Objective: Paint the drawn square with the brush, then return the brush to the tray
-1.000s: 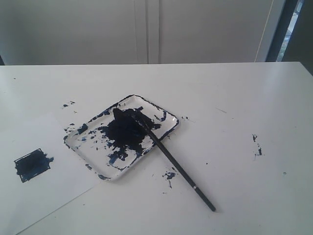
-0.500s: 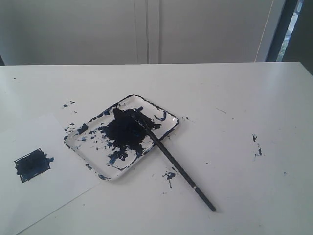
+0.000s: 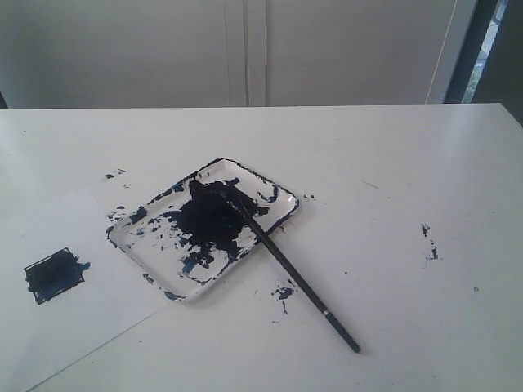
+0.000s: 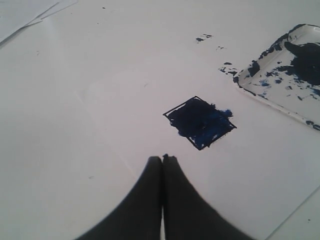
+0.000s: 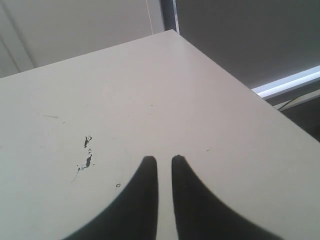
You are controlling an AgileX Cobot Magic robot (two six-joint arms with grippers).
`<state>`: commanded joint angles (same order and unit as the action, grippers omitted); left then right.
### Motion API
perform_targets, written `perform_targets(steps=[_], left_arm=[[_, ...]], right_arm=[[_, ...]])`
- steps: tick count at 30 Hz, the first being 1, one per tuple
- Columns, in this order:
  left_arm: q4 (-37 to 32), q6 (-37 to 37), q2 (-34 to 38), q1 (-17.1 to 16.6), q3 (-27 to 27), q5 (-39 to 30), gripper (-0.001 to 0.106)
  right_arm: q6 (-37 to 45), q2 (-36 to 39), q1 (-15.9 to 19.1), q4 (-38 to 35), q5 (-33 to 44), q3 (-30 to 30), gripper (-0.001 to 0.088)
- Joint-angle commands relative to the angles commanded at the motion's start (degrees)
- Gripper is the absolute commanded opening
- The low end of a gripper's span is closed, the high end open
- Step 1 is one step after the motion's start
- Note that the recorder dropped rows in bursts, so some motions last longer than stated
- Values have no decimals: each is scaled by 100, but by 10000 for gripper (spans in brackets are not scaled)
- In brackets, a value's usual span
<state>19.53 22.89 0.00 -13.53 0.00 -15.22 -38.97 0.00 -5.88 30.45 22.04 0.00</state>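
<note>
The drawn square (image 3: 54, 274) is a rough dark blue-black patch on a white sheet at the left; the left wrist view shows the square (image 4: 200, 122) just beyond my fingertips. The white tray (image 3: 131, 237), smeared with dark paint, sits mid-table, and its corner (image 4: 270, 92) appears in the left wrist view. The brush (image 3: 294, 278) lies free, bristles in the tray's paint, handle slanting out onto the table toward the front right. My left gripper (image 4: 162, 158) is shut and empty above the sheet. My right gripper (image 5: 164, 159) stands a little open, empty, over bare table.
The white paper sheet (image 3: 82, 318) covers the front left of the table. Small paint splatters (image 3: 429, 242) mark the right side, and the same splatters (image 5: 87, 152) show near my right gripper. More splatters (image 3: 283, 292) lie beside the brush. The table's far corner (image 5: 172, 31) is far ahead of the right gripper.
</note>
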Motion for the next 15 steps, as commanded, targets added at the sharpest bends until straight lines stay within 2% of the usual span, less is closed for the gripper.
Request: perform_targets(steps=[2,4,15], left_arm=[[-772,0,0,0,0,125,0],[-1126,0,0,0,0,261,0],[-962,0,0,0,0,274,0]], right_arm=[[0,0,0,0,0,0,107],[0,0,0,-11,-1,0,107],[0,0,0,-213,-25,0,107]])
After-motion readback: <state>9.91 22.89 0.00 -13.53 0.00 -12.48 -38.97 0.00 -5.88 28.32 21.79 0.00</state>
